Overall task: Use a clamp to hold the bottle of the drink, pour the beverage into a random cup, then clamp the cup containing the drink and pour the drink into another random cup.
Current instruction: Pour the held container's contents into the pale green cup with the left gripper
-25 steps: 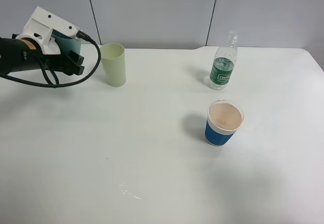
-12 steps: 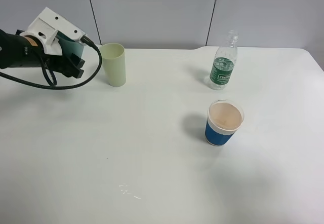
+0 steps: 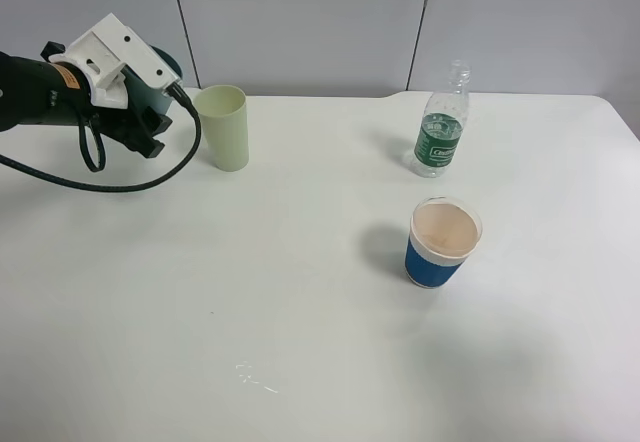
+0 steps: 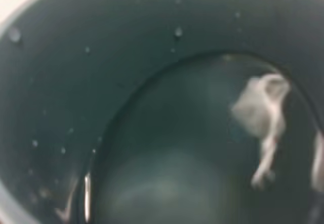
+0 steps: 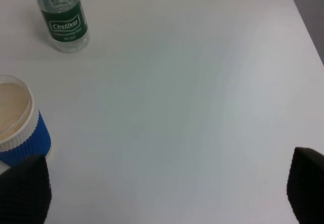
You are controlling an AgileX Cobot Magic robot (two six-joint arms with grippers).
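The left gripper [image 3: 146, 122] is seen clamped on the teal tumbler [image 3: 165, 64], mostly hidden behind the white wrist mount [image 3: 105, 47], just beside the pale yellow-green tumbler [image 3: 224, 127]. The liquid [image 4: 202, 158] inside is blurred. The right gripper [image 5: 164, 191], cut off at the corners, is spread wide.

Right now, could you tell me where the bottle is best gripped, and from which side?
Probably the bottle around its green-labelled body, from the right arm's side: it stands upright, its neck narrows, and the blue cup stands in front of it.

"Cestbon" on green label [image 5: 64, 25] of bottle [image 5: 61, 11]
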